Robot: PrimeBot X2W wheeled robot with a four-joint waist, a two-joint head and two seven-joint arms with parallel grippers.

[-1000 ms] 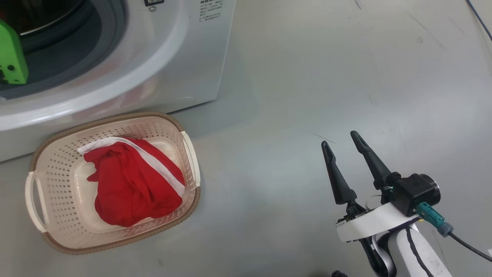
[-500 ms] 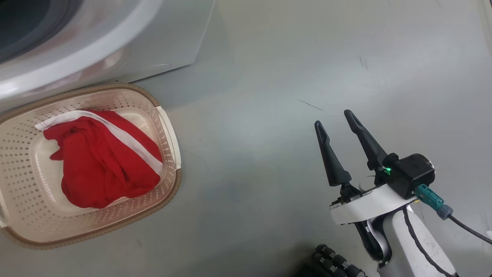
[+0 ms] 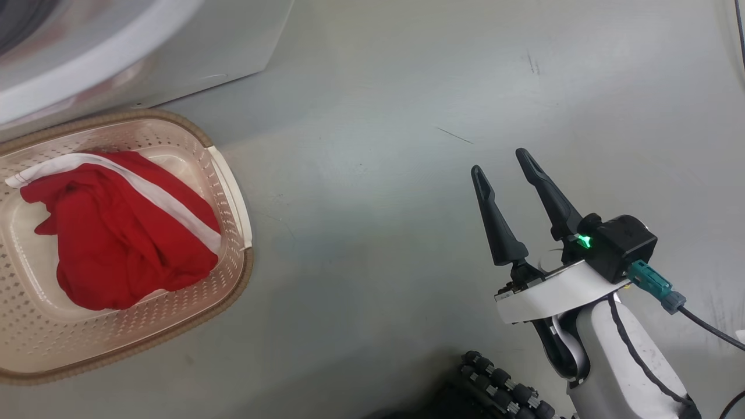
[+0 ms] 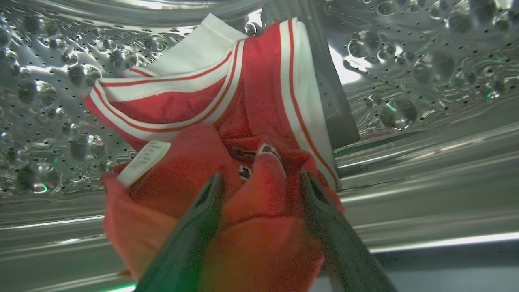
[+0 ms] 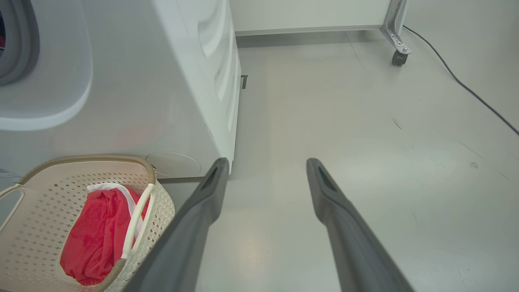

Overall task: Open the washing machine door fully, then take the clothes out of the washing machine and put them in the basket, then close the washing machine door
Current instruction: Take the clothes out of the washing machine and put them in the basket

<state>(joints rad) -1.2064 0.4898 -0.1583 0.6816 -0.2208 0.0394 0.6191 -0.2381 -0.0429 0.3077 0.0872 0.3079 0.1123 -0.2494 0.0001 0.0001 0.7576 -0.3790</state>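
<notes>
grey floor (image 3: 378,116), red clothes (image 3: 116,250) in basket (image 3: 174,305), striped garment (image 4: 182,105) in drum (image 4: 425,81)

Left end effector (image 4: 262,177) spread wide, straddling a bunched fold of red clothes (image 4: 227,109) inside the washing machine (image 4: 425,81).

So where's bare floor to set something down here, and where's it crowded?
Bare floor between the basket and the right end effector. Crowded: red clothes fill the basket's middle, and the washing machine stands right behind it.

Grey floor (image 3: 378,145), wheeled white unit (image 5: 308,14), cable (image 5: 460,83)
</notes>
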